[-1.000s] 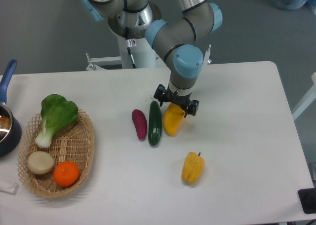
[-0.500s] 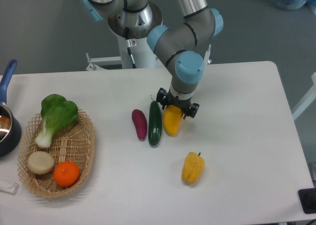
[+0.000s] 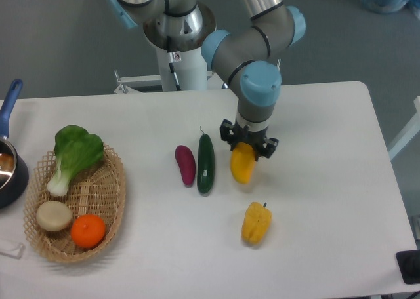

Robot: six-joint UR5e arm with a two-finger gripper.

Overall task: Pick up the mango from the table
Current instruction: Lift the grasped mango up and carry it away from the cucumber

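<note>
The fixed camera shows the gripper (image 3: pixel 248 146) with its jaws clamped on the far end of the mango (image 3: pixel 242 166), which hangs near-upright just right of the cucumber (image 3: pixel 205 163), apparently just clear of the white bench (image 3: pixel 328 181). The hold is high on a smooth, rounded fruit, so it may slip or swing out during the lift. A drop could land it against the bell pepper (image 3: pixel 256 222) nearer the camera.
</note>
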